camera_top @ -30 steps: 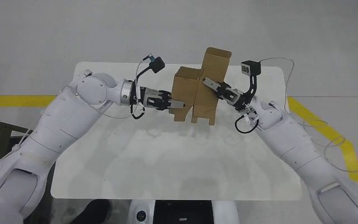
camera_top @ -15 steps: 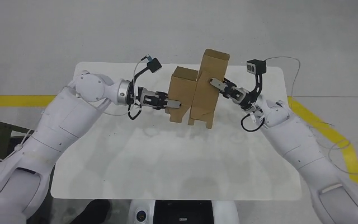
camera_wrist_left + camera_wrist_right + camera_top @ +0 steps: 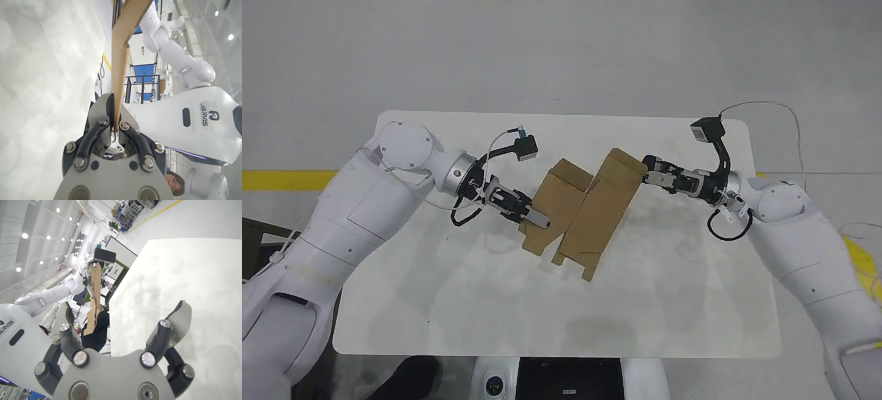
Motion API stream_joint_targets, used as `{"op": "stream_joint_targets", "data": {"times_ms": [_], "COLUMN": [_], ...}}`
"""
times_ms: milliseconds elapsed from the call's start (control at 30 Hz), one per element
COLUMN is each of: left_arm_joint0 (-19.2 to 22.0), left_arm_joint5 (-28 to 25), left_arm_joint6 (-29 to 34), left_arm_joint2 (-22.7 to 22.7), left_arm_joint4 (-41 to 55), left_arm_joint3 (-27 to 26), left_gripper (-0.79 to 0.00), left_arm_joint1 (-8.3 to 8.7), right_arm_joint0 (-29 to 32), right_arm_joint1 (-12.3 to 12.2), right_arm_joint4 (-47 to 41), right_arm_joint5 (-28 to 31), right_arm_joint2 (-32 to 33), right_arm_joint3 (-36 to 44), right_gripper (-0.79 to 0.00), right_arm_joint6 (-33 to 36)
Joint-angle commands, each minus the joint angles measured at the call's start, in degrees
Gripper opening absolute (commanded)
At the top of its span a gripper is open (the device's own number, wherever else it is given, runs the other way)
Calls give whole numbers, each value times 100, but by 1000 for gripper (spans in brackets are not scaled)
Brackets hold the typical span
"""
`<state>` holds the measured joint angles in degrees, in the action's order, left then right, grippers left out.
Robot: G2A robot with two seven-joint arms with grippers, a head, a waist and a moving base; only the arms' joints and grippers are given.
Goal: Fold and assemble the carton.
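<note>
The carton (image 3: pixel 580 208) is a flat, partly folded sheet of brown cardboard, lying tilted over the middle of the white table (image 3: pixel 692 290). My left gripper (image 3: pixel 534 214) is shut on its left flap. In the left wrist view that gripper (image 3: pixel 114 108) pinches the cardboard edge (image 3: pixel 119 66), which rises away from the fingers. My right gripper (image 3: pixel 646 167) sits just off the carton's far right corner, open and holding nothing. From the right wrist, the open gripper (image 3: pixel 123 309) faces the carton (image 3: pixel 94 294) edge-on, farther off.
The tabletop stretches out bare in front of the carton and to its right. A yellow floor line (image 3: pixel 282 180) runs past the table's left side. The right arm (image 3: pixel 170 47) stands beyond the carton in the left wrist view.
The carton has moved nearer over the table, its near end swinging left. My right gripper let go of it and pulled back to the right. The left gripper moved nearer and lower.
</note>
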<state>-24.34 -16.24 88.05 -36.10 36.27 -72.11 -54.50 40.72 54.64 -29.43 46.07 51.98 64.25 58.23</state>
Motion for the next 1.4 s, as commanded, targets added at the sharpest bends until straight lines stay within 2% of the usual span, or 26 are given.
{"op": "stream_joint_targets", "data": {"times_ms": [0, 233, 567, 600, 633, 667, 700, 767, 933, 1200, 1367], "left_arm_joint0": [19, 223, 498, 519, 542, 566, 587, 627, 700, 777, 775], "left_arm_joint5": [-5, -5, -5, -5, -5, -5, -5, -5, -5, -6, -8], "left_arm_joint6": [-5, -5, -5, -5, -5, -5, -5, -5, -5, -5, -7], "left_arm_joint2": [122, 590, 1136, 1180, 1222, 1263, 1297, 1361, 1474, 1550, 1534], "left_arm_joint4": [-106, -155, -5, 32, 58, 76, 105, 160, 238, 233, 142], "left_arm_joint3": [-45, -92, -127, -128, -128, -126, -120, -112, -90, -106, -157], "left_gripper": [-785, -785, -785, -785, -785, -785, -785, -785, -785, -785, -785], "left_arm_joint1": [0, 15, 51, 55, 59, 63, 67, 74, 93, 124, 135], "right_arm_joint0": [95, 305, 264, 250, 236, 222, 209, 174, 72, -148, -275], "right_arm_joint1": [-60, -230, -393, -410, -426, -441, -455, -480, -533, -611, -664], "right_arm_joint4": [88, 208, 323, 307, 295, 277, 258, 220, 92, -8, -118], "right_arm_joint5": [-126, -315, -333, -318, -301, -281, -266, -252, -164, -31, 73], "right_arm_joint2": [1, -90, -550, -587, -626, -667, -711, -810, -1057, -1493, -1754], "right_arm_joint3": [145, 602, 995, 996, 995, 996, 993, 1009, 1043, 1057, 1059], "right_gripper": [0, 0, 0, -43, -126, -363, -428, -496, -631, -699, -785], "right_arm_joint6": [125, 315, 334, 318, 301, 281, 266, 252, 165, 32, -72]}}
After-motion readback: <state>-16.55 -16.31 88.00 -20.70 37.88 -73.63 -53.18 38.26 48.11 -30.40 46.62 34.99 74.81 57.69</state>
